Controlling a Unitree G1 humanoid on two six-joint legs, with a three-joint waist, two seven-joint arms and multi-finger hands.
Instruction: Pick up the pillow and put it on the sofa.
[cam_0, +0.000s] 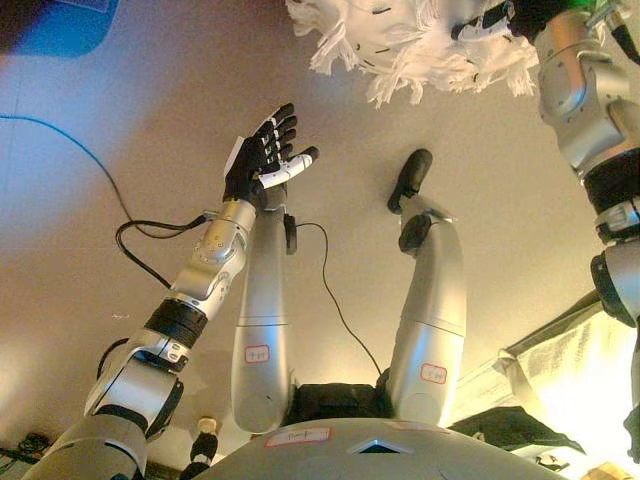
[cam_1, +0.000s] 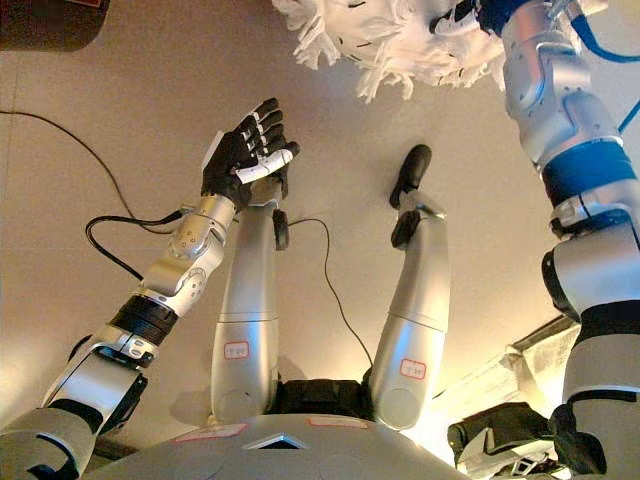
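White and fringed, the pillow (cam_0: 410, 45) is at the open right hand (cam_0: 495, 20); left hand (cam_0: 265, 155) spread, empty. Next, likely, the carry to the sofa.

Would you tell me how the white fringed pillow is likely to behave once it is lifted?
The pillow looks soft, so it would probably sag around the right robot hand. Its shaggy fringe suggests a good grip, and it is likely light for its size. The left robot hand is open, apart from it.
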